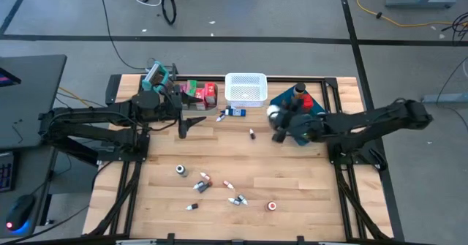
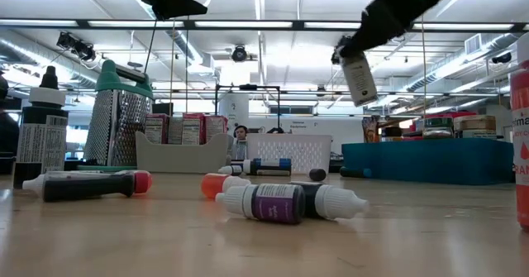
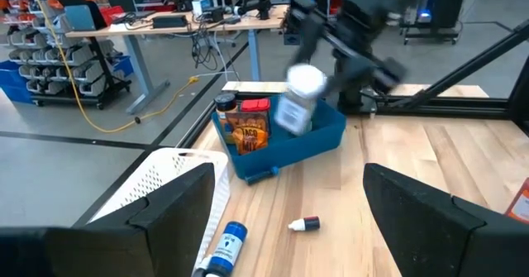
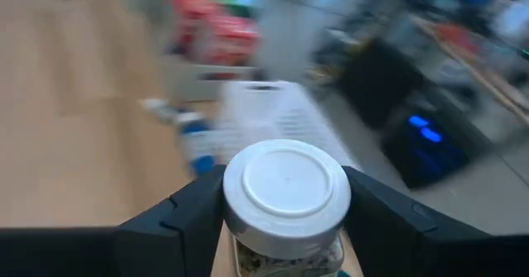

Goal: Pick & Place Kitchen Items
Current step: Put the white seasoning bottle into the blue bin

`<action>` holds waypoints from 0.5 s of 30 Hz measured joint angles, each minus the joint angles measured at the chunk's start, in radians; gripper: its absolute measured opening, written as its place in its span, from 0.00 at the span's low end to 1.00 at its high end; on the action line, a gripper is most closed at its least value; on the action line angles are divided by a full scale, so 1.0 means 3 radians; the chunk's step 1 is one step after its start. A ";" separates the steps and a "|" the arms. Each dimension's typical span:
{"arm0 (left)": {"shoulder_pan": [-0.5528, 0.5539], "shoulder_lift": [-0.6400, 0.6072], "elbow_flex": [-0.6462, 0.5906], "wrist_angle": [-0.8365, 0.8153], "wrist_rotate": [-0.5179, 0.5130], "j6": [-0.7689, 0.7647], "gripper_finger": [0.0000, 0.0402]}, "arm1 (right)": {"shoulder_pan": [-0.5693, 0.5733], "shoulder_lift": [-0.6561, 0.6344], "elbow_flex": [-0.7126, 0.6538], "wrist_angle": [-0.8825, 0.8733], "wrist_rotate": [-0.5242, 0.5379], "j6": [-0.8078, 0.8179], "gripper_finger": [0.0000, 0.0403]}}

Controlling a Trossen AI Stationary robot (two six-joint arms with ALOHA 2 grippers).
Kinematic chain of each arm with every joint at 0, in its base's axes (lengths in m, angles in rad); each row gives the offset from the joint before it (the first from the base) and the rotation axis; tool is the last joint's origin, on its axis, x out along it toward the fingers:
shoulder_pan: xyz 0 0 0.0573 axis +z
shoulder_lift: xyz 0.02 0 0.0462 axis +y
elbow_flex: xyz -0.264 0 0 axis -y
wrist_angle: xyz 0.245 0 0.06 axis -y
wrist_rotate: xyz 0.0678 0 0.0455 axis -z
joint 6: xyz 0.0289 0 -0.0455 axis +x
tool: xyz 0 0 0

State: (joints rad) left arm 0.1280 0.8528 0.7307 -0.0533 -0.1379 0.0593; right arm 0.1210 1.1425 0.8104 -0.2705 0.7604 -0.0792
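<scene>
While the left arm waits at centre-left of the high view, the right arm carries the load; notes run left to right across that view.

Left gripper: (image 1: 183, 130) hangs over bare tabletop (image 1: 292, 179) just below the clear bin (image 1: 196, 102); fingers (image 3: 165, 215) spread wide, nothing between them.

Clear bin: upper left of the tabletop, red and green cartons (image 1: 201, 91) standing in it.

White mesh basket: (image 1: 245, 88) upper centre, a blue-capped tube (image 1: 234, 112) lying just in front of it.

Loose small bottles: (image 1: 219, 188) scattered across the lower centre of the tabletop, well apart from both arms; left arm is the nearer.

Jar: white-lidded round jar (image 4: 285, 198) clamped between the right fingers (image 4: 190, 207), one on each side just below the lid; in the low view it hangs tilted in the air (image 2: 359, 77), well above the tabletop.

Right gripper: (image 1: 276, 122) right of centre in the high view, at the left edge of the blue tray (image 1: 316, 113).

Key relation: jar sits over the tray's near-left rim rather than over its middle; tray interior lies to the right and slightly up in the high view.

Tray contents: a red can and a dark bottle (image 3: 246, 126) stand at the far end, so free floor looks, by my reading, nearest the gripper.

Judgement: placing likely needs a short carry rightward, jar righted, then lowering.
</scene>
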 joint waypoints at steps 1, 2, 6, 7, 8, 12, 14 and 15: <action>0.0000 0.0000 0.0000 -0.0002 0.0000 0.0018 0.79 | -0.0018 -0.0086 -0.0113 0.0082 0.0144 0.0083 0.56; 0.0000 0.0000 0.0000 -0.0001 -0.0001 0.0043 0.79 | -0.0039 -0.0159 -0.0212 0.0124 0.0264 0.0223 0.56; 0.0000 0.0000 0.0000 -0.0002 -0.0003 0.0188 0.79 | -0.0126 -0.0336 -0.0554 0.0134 0.0462 0.0821 0.56; 0.0000 0.0000 0.0000 -0.0002 -0.0003 0.0230 0.79 | -0.0147 -0.0356 -0.0623 0.0130 0.0526 0.0891 0.56; 0.0000 0.0000 0.0000 -0.0002 -0.0002 0.0273 0.79 | -0.0170 -0.0361 -0.0683 0.0130 0.0602 0.0952 0.56; -0.0001 0.0000 0.0000 -0.0002 -0.0002 0.0421 0.79 | -0.0284 -0.0360 -0.0869 0.0129 0.0839 0.1221 0.57; -0.0001 0.0000 0.0000 -0.0002 -0.0003 0.0473 0.79 | -0.0362 -0.0360 -0.0923 0.0128 0.0836 0.1426 0.57; -0.0001 0.0000 0.0000 -0.0002 -0.0003 0.0502 0.79 | -0.0407 -0.0360 -0.0946 0.0129 0.0836 0.1513 0.57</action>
State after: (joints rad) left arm 0.1276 0.8528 0.7307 -0.0540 -0.1387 0.2099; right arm -0.0010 1.0344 0.5266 -0.2317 1.0113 0.3745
